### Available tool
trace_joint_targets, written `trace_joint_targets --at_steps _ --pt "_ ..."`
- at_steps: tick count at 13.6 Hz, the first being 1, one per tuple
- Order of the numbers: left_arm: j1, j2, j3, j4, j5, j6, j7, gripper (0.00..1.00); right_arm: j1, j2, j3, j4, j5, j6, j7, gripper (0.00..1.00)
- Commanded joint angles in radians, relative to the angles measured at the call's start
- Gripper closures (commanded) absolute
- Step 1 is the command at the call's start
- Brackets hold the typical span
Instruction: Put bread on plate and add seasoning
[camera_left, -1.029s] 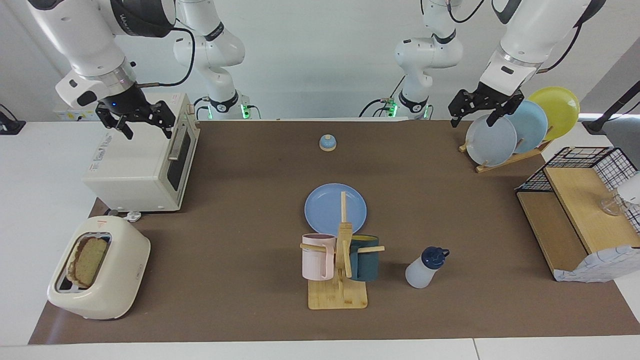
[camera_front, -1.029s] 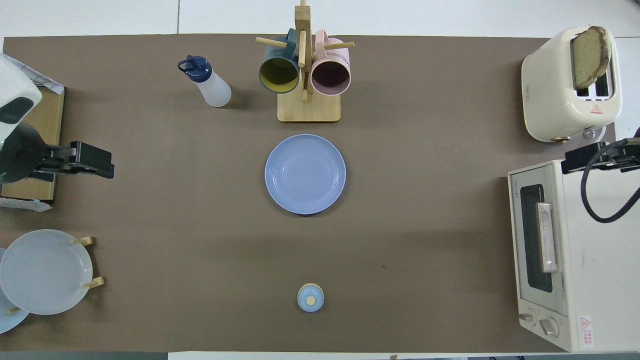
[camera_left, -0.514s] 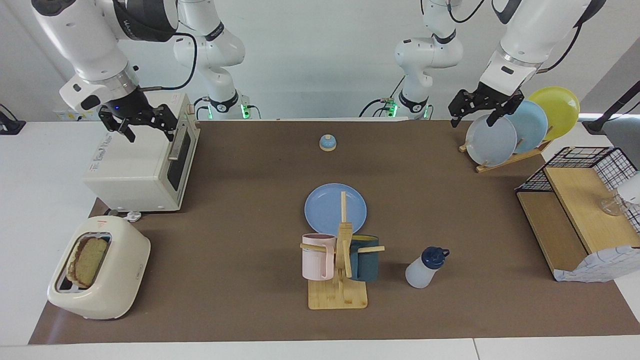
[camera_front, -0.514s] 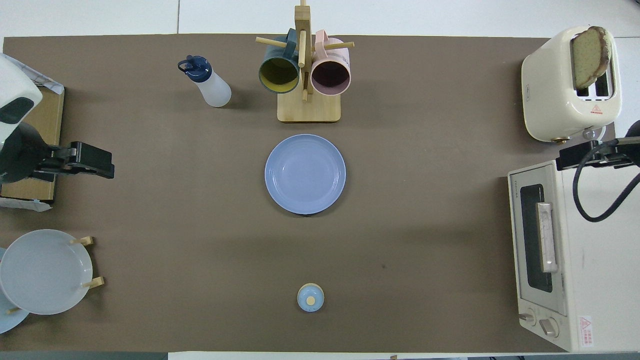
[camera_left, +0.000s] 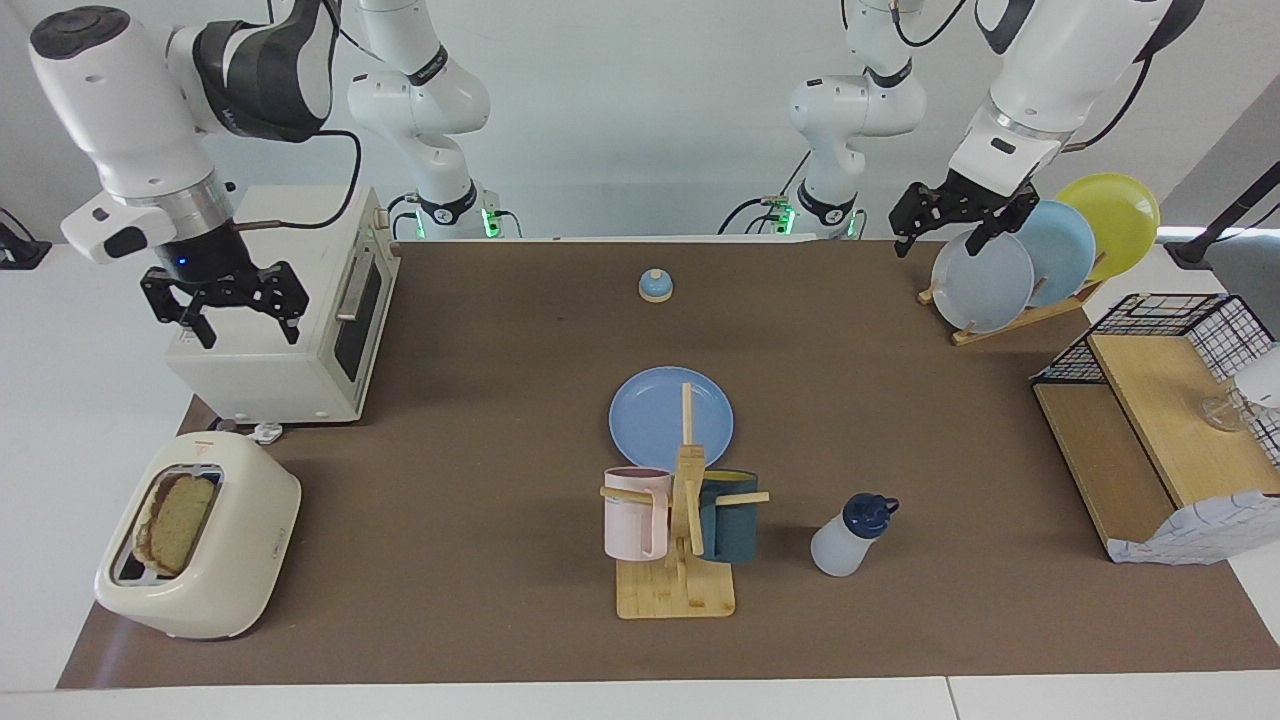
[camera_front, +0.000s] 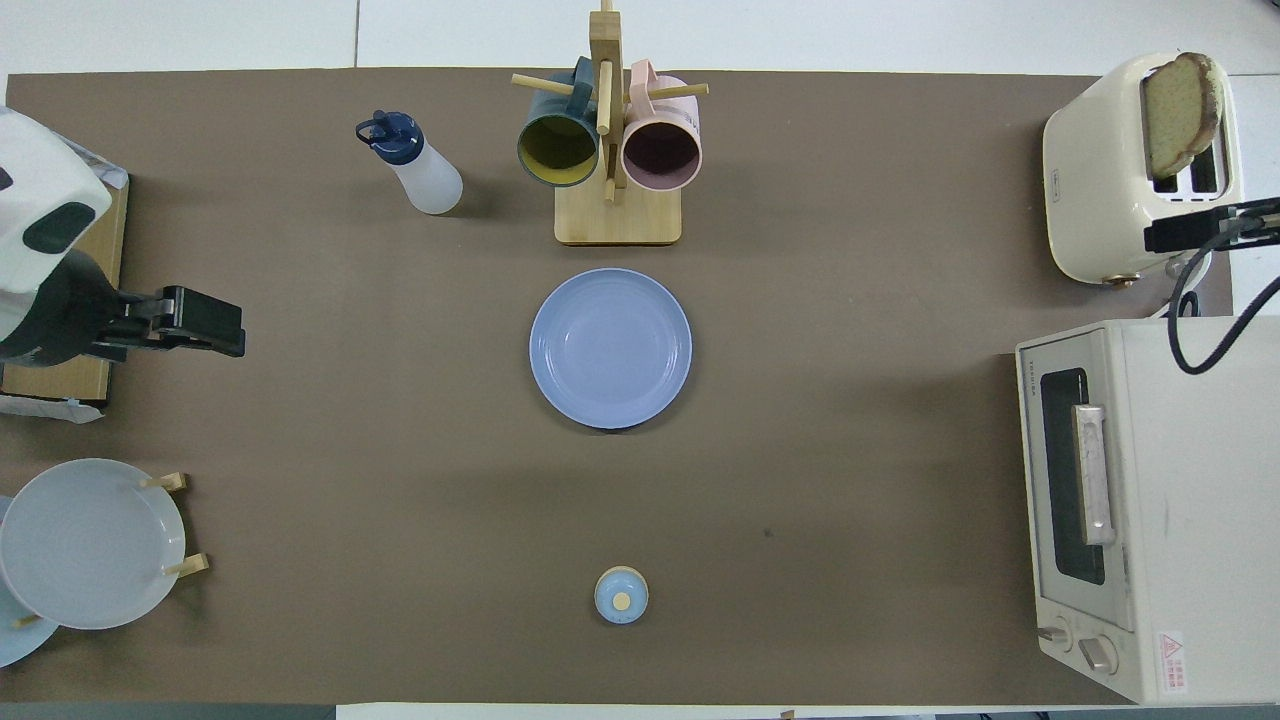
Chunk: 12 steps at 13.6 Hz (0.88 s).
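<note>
Bread (camera_left: 175, 522) stands in the toaster (camera_left: 200, 535); I should lower my right gripper (camera_left: 224, 302), fingers spread, straight over its crust.

The right hand (camera_front: 1180, 232) hangs by the toaster's oven-side end, still short of the bread (camera_front: 1180, 110) standing in its slot. The left hand (camera_front: 215, 330) is up over the surface (camera_front: 850, 480), well apart from the plate (camera_front: 610, 347) and the bottle (camera_front: 415, 165).
</note>
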Motion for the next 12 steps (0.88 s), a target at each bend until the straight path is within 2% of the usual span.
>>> trace_joint_targets --at_steps 1,2,4,10,12 --pt "-0.040 -0.093 0.006 -0.196 -0.002 0.206 -0.013 0.00 -0.083 0.180 0.009 0.141 -0.005 0.099 -0.113 0.00" --pt "-0.046 -0.110 0.005 -0.245 -0.002 0.272 -0.012 0.00 -0.089 0.204 0.009 0.141 0.000 0.160 -0.119 0.00" --pt "-0.052 -0.127 0.005 -0.325 -0.002 0.387 -0.013 0.00 -0.124 0.233 0.012 0.146 -0.003 0.191 -0.124 0.00" --pt "-0.120 -0.116 0.006 -0.545 -0.002 0.808 -0.013 0.00 -0.118 0.272 0.020 0.144 -0.008 0.341 -0.131 0.00" --pt "-0.127 -0.098 0.006 -0.621 -0.002 0.962 -0.013 0.00 -0.131 0.329 0.040 0.169 0.007 0.405 -0.182 0.00"
